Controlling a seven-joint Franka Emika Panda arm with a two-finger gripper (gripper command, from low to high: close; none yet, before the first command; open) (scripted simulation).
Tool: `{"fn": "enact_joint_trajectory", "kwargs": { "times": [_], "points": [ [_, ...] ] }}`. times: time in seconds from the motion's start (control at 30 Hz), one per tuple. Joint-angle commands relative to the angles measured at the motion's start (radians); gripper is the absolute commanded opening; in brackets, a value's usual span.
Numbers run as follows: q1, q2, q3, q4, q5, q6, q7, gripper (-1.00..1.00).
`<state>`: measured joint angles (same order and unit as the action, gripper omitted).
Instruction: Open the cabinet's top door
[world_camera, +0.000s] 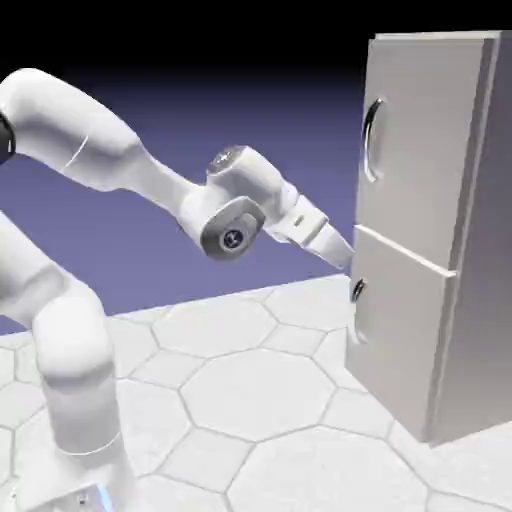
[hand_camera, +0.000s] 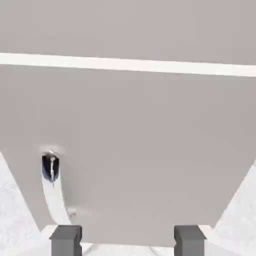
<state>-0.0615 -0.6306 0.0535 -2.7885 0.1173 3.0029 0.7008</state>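
The tall light-grey cabinet stands at the exterior view's right. Its top door carries a long, slim arched silver handle near its left edge. My gripper sits well below that handle, at the seam between the two door panels and just short of the cabinet front. In the hand view the lower panel fills the picture, with its short handle at the lower left. A strip of the top door shows above the seam. The gripper is open, with nothing between its fingertips.
The lower door with its stubby handle lies right below and in front of my hand. White hexagon-tiled floor spreads under the arm and up to the cabinet's base.
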Motion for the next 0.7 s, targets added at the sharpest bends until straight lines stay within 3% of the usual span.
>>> {"fn": "enact_joint_trajectory", "kwargs": {
  "times": [0.0, 0.67],
  "points": [
    [-0.027, -0.022, 0.02, 0.008, 0.044, -0.013, -0.015, 0.0],
    [-0.572, -0.472, 0.417, 0.167, 0.914, -0.266, -0.313, 0.0]
  ]
}}
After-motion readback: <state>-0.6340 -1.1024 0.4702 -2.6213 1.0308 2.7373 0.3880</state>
